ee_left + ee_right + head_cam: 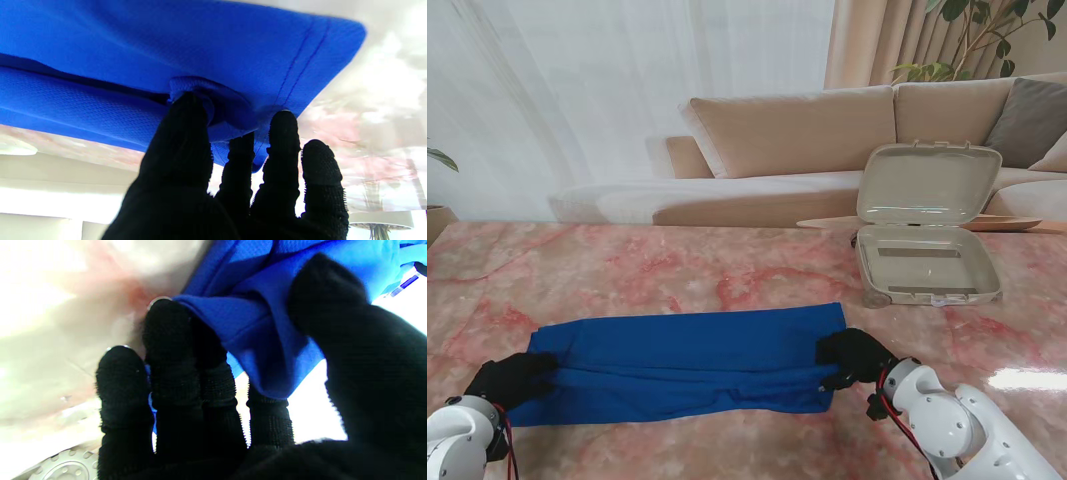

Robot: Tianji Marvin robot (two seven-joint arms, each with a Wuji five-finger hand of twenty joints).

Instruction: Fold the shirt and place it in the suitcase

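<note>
The blue shirt (689, 362) lies as a long band across the desk (727, 270) in front of me. My left hand (512, 379) is opening at its left end and my right hand (855, 357) pinches the right end. The open suitcase (925, 262) sits farther from me, to the right, well apart from the cloth.

If one grip slips as I lift, that end will drop and the fold will skew; the fabric looks thin and slack.

The left wrist view shows cloth bunched between thumb and fingers (282, 133), which the stand view hides. The right wrist view is blurred, but I think several layers are caught there.
</note>
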